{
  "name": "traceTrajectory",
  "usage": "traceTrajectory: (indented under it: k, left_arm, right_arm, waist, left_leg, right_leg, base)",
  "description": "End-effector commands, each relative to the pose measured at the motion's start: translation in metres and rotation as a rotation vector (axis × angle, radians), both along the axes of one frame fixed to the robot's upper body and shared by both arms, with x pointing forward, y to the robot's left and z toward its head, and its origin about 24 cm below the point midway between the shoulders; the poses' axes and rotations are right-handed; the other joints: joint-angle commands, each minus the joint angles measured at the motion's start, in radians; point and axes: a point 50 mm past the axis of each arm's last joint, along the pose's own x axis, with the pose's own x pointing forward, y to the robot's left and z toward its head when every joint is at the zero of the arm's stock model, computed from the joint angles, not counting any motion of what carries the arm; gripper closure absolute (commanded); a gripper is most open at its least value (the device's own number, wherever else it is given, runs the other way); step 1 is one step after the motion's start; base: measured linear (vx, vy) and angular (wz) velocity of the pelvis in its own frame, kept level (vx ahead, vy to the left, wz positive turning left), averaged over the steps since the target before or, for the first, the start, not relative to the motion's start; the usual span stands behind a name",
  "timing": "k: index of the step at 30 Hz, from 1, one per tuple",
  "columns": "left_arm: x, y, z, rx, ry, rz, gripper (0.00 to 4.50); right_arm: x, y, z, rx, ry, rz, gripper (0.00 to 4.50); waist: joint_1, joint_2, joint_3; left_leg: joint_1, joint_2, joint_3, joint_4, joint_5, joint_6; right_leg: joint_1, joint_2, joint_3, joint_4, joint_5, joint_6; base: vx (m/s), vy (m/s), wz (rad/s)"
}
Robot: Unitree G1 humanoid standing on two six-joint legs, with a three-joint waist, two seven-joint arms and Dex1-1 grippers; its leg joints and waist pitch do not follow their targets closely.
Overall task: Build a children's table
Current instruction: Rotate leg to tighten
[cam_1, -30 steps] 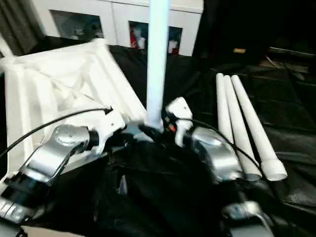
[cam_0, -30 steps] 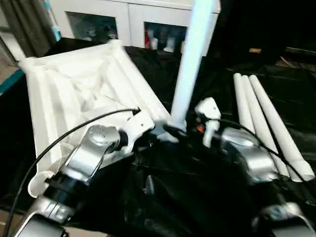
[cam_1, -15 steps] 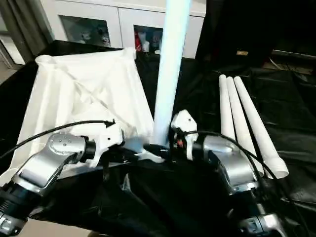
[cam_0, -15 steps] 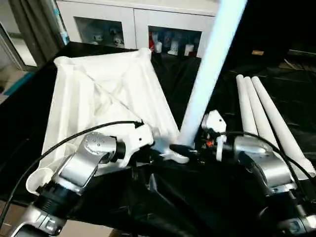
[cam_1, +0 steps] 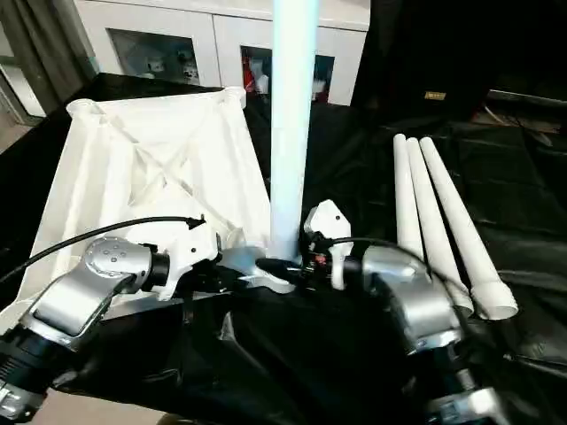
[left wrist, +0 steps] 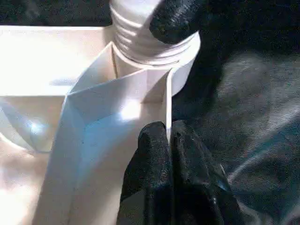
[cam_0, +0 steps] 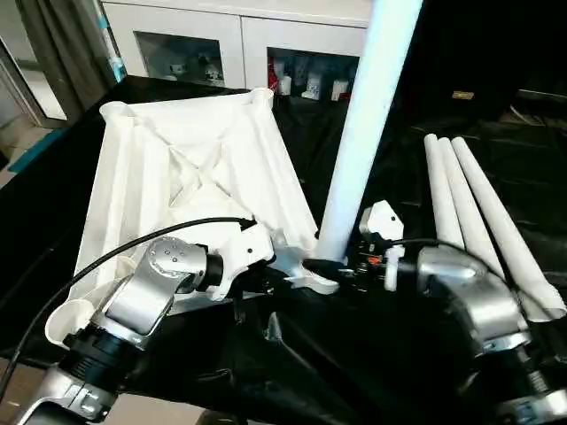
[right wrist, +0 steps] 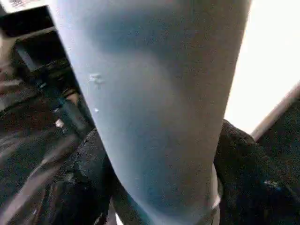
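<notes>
The white tabletop (cam_0: 177, 168) lies underside up on the black-covered bench. One white leg (cam_0: 363, 133) stands nearly upright in its near right corner socket (cam_0: 314, 276), and its ribbed end (left wrist: 150, 42) sits in that socket. My left gripper (left wrist: 166, 136) is shut on the tabletop's thin edge wall (left wrist: 166, 103), just beside the socket. My right gripper (cam_0: 341, 266) reaches in from the right at the leg's base. Its black fingers (right wrist: 84, 178) press on both sides of the leg (right wrist: 154, 93).
Three more white legs (cam_0: 469, 204) lie side by side on the black cloth to the right. A white cabinet (cam_0: 239, 44) with glass fronts stands behind the bench. A black cable (cam_0: 133, 248) arcs over my left forearm.
The tabletop has shifted. The standing leg is still nearly upright. My right gripper's fingers have drawn in around it. The left gripper keeps its hold.
</notes>
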Motion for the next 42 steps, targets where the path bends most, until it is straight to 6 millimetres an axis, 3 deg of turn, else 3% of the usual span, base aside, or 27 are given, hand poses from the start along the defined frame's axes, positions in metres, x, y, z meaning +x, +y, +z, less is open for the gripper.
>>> traceTrajectory:
  k: [1, 3, 4, 5, 6, 7, 9, 17, 18, 20, 26, 28, 31, 38, 42]
  left_arm:
    - [0.013, -0.012, 0.021, -0.069, -0.090, 0.030, 4.50]
    - [0.015, -0.013, 0.021, -0.068, -0.095, 0.043, 4.50]
    - [0.027, -0.020, 0.021, -0.072, -0.111, 0.135, 4.50]
    - [0.031, -0.022, 0.021, -0.070, -0.115, 0.171, 4.50]
    - [0.034, -0.024, 0.021, -0.069, -0.117, 0.188, 4.50]
    - [0.038, -0.026, 0.020, -0.069, -0.120, 0.225, 4.50]
    - [0.047, -0.035, 0.019, -0.076, -0.123, 0.308, 4.50]
    - [0.054, -0.055, 0.018, -0.087, -0.134, 0.349, 4.50]
    - [0.054, -0.055, 0.018, -0.087, -0.134, 0.344, 4.50]
    - [0.054, -0.055, 0.018, -0.086, -0.136, 0.338, 4.50]
    - [0.047, -0.052, 0.014, -0.084, -0.140, 0.264, 4.50]
    - [0.041, -0.049, 0.013, -0.095, -0.132, 0.208, 4.50]
    - [0.036, -0.046, 0.012, -0.102, -0.129, 0.160, 4.50]
    - [0.015, -0.029, 0.011, -0.095, -0.099, -0.048, 4.50]
    - [0.011, -0.023, 0.011, -0.093, -0.088, -0.082, 4.50]
  right_arm:
    - [0.004, -0.001, -0.021, -0.019, 0.079, -0.142, 1.91]
    - [0.005, 0.000, -0.022, -0.014, 0.083, -0.165, 1.92]
    - [0.014, 0.006, -0.034, -0.007, 0.117, -0.332, 1.92]
    - [0.018, 0.009, -0.038, -0.017, 0.125, -0.391, 1.92]
    - [0.019, 0.010, -0.040, -0.023, 0.129, -0.419, 1.92]
    - [0.022, 0.013, -0.043, -0.028, 0.141, -0.460, 1.92]
    - [0.030, 0.023, -0.048, -0.027, 0.172, -0.555, 1.92]
    - [0.046, 0.051, -0.040, 0.041, 0.193, -0.634, 1.92]
    - [0.048, 0.052, -0.039, 0.049, 0.188, -0.632, 1.36]
    - [0.049, 0.053, -0.038, 0.048, 0.178, -0.629, 1.22]
    - [0.049, 0.049, -0.033, 0.040, 0.127, -0.564, 0.83]
    - [0.045, 0.043, -0.025, 0.068, 0.091, -0.446, 0.83]
    - [0.040, 0.037, -0.019, 0.070, 0.060, -0.345, 0.83]
    - [0.014, 0.001, -0.006, -0.025, -0.006, -0.032, 0.83]
    - [0.009, -0.006, -0.003, -0.043, -0.004, 0.012, 0.83]
  waist:
    - [-0.003, 0.005, -0.087]
    - [-0.006, 0.005, -0.085]
    - [-0.010, 0.004, -0.084]
    - [-0.013, 0.005, -0.079]
    - [-0.020, 0.003, -0.076]
    - [-0.019, 0.007, -0.081]
    - [-0.024, 0.007, -0.080]
    - [-0.019, 0.013, -0.087]
    - [-0.020, 0.012, -0.087]
    - [-0.019, 0.014, -0.089]
    - [-0.017, 0.015, -0.095]
    - [-0.013, 0.014, -0.095]
    - [-0.010, 0.014, -0.098]
    - [-0.001, 0.018, -0.092]
    - [0.007, 0.020, -0.091]
  left_leg:
    - [0.022, 0.053, -0.021, -0.062, -0.116, 0.042]
    - [0.025, 0.054, -0.021, -0.065, -0.147, 0.025]
    - [0.026, 0.053, -0.020, -0.066, -0.156, 0.018]
    - [0.027, 0.053, -0.019, -0.070, -0.171, 0.008]
    - [0.029, 0.049, -0.021, -0.073, -0.215, -0.018]
    - [0.028, 0.050, -0.026, -0.074, -0.220, -0.033]
    - [0.031, 0.050, -0.023, -0.074, -0.232, -0.035]
    - [0.026, 0.048, -0.023, -0.071, -0.212, -0.017]
    - [0.025, 0.048, -0.024, -0.072, -0.214, -0.014]
    - [0.026, 0.050, -0.023, -0.072, -0.214, -0.011]
    - [0.022, 0.049, -0.022, -0.068, -0.179, 0.008]
    - [0.021, 0.051, -0.022, -0.067, -0.166, 0.020]
    - [0.020, 0.052, -0.021, -0.064, -0.141, 0.042]
    - [0.022, 0.055, -0.021, -0.066, -0.170, 0.046]
    - [0.025, 0.057, -0.020, -0.067, -0.192, 0.040]
  right_leg:
    - [0.046, -0.084, 0.045, -0.062, 0.029, -0.281]
    - [0.045, -0.086, 0.045, -0.068, -0.026, -0.273]
    - [0.043, -0.086, 0.047, -0.070, -0.046, -0.268]
    - [0.038, -0.085, 0.046, -0.074, -0.077, -0.265]
    - [0.040, -0.088, 0.045, -0.082, -0.161, -0.254]
    - [0.047, -0.093, 0.046, -0.082, -0.193, -0.240]
    - [0.037, -0.089, 0.049, -0.086, -0.188, -0.233]
    - [0.041, -0.088, 0.048, -0.085, -0.138, -0.231]
    - [0.043, -0.089, 0.047, -0.084, -0.141, -0.231]
    - [0.042, -0.088, 0.047, -0.084, -0.131, -0.230]
    - [0.047, -0.088, 0.046, -0.077, -0.058, -0.246]
    - [0.052, -0.087, 0.045, -0.076, -0.035, -0.245]
    - [0.049, -0.087, 0.045, -0.070, 0.009, -0.253]
    - [0.048, -0.084, 0.046, -0.077, -0.052, -0.242]
    - [0.040, -0.085, 0.046, -0.081, -0.101, -0.246]
  base:
    - [0.000, 0.000, 0.00]
    - [0.000, 0.000, 0.00]
    - [0.000, 0.000, 0.00]
    - [0.000, 0.000, 0.00]
    - [0.000, 0.000, 0.00]
    - [0.000, 0.000, 0.00]
    - [0.000, 0.000, 0.00]
    - [0.000, 0.000, 0.00]
    - [0.000, 0.000, 0.00]
    - [0.000, 0.000, 0.00]
    - [0.000, 0.000, 0.00]
    - [0.000, 0.000, 0.00]
    - [0.000, 0.000, 0.00]
    - [0.000, 0.000, 0.00]
    - [0.000, 0.000, 0.00]
